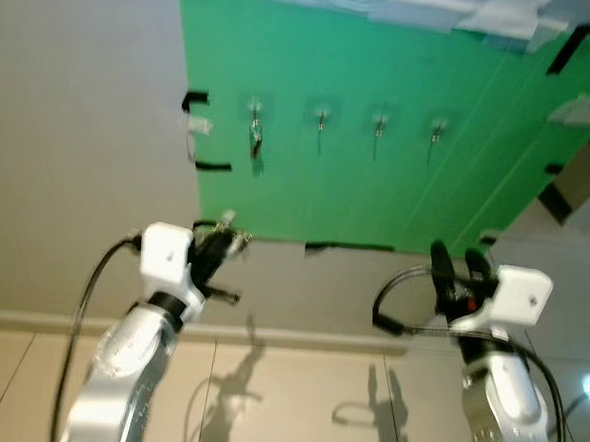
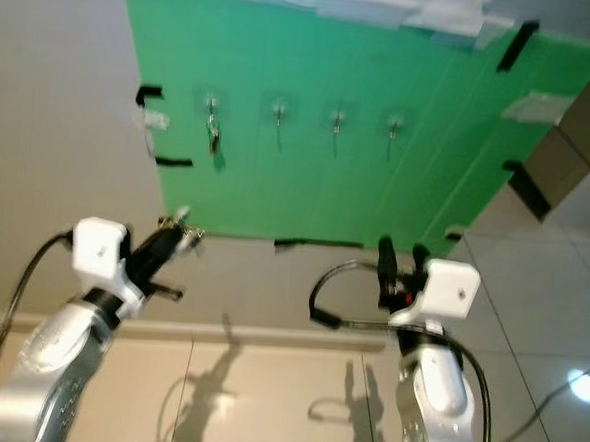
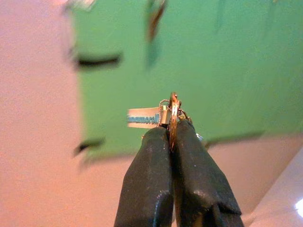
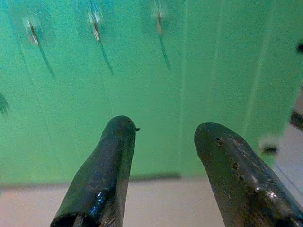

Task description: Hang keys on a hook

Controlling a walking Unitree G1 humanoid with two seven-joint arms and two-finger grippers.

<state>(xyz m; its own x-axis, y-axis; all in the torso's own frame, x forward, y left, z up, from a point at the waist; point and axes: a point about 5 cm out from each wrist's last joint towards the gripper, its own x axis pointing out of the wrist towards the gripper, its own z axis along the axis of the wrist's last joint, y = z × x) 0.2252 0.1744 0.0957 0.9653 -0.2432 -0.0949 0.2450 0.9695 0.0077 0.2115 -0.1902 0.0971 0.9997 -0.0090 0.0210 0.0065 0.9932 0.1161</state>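
The left gripper [image 3: 171,137] is closed on the keys [image 3: 173,113]: both black fingers press flat together with the brass key ring pinched edge-on between the tips, and a small white tag [image 3: 143,118] sticks out beside the ring. In the head views this gripper [image 1: 226,239] is raised in front of the lower left corner of the green board [image 1: 377,186], below the row of hooks and apart from the board surface. The right gripper [image 4: 163,137] is empty, its fingers spread apart, and it points at the lower part of the same board; in the head view it [image 1: 458,266] is raised at about the same height as the left one.

Four hooks are fixed in a row across the board. The leftmost hook [image 1: 255,113] already carries a small dark hanging item, apparently another key. The second hook [image 1: 321,115], third hook [image 1: 379,120] and fourth hook [image 1: 437,124] appear bare.

Step in hand, as judged: carrying the keys up to a hook. To perform it well:
- Select a free hook; the second hook is the free one nearest the left gripper.
- Keep the ring clamped and raise it above the hook tip.
- Turn the wrist so the ring opening faces the hook rather than meeting it edge-on.
- Lower the ring over the tip before releasing.

No containers are in view. Black tape strips [image 1: 213,166] secure the board edges to the grey wall [image 1: 81,118].
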